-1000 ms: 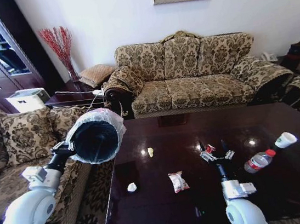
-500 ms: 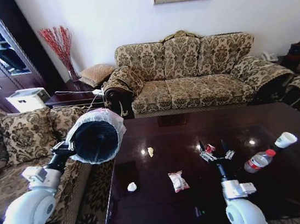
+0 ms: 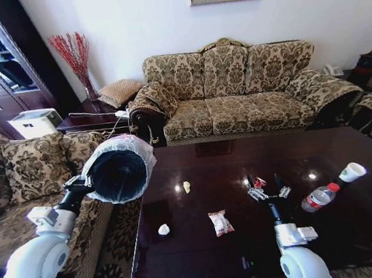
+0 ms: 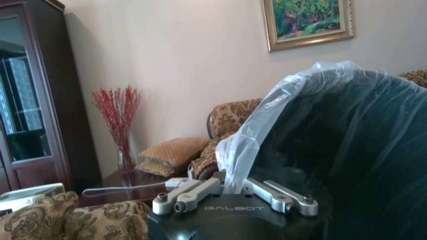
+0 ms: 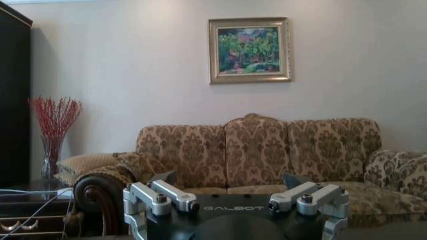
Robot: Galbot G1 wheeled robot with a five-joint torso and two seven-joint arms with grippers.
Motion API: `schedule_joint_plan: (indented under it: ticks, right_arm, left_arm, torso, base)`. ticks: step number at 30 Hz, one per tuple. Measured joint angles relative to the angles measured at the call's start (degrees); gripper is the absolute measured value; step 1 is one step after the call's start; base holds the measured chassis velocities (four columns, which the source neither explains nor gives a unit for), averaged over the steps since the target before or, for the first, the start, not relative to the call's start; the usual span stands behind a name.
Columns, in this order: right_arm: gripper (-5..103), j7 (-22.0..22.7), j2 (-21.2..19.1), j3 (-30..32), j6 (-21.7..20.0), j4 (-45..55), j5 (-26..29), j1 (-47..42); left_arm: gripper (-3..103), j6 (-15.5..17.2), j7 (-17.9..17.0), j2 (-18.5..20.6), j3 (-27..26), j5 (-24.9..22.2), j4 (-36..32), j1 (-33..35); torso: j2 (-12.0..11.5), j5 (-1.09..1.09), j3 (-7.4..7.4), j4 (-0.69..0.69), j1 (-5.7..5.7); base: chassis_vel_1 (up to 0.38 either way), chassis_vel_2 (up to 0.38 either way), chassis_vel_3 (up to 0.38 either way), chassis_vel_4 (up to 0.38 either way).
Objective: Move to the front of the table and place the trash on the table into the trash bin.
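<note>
Wrapper (image 3: 260, 183) lies on the table beyond wide-spread right claw (image 3: 267, 192) fingers; left claw (image 3: 82, 185) grips trash bin (image 3: 118, 170).

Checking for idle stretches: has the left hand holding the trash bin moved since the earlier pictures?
No. The left hand keeps the trash bin at the same spot beside the armchair cushion.

In front of me I see the dark glossy table (image 3: 208, 252) carrying a yellowish scrap (image 3: 187, 187) toward its far edge, a white crumpled scrap (image 3: 163, 230) near its left edge, a snack wrapper (image 3: 220, 223) mid-table, a red-white wrapper (image 3: 259, 183), and a bottle (image 3: 319, 197) and paper cup (image 3: 351, 172) toward its right edge.
</note>
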Motion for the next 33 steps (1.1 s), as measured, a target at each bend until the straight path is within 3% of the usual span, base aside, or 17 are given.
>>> schedule_joint_plan:
  ticks: [33]
  right_arm:
    - [100,0.0,0.0,0.0,0.0,0.0,0.0,0.0]
  left_arm:
    - [0,0.0,0.0,0.0,0.0,0.0,0.0,0.0]
  torso:
    - [0.0,0.0,0.01,0.0,0.01]
  base:
    - [0.031,-0.03,-0.028,0.029]
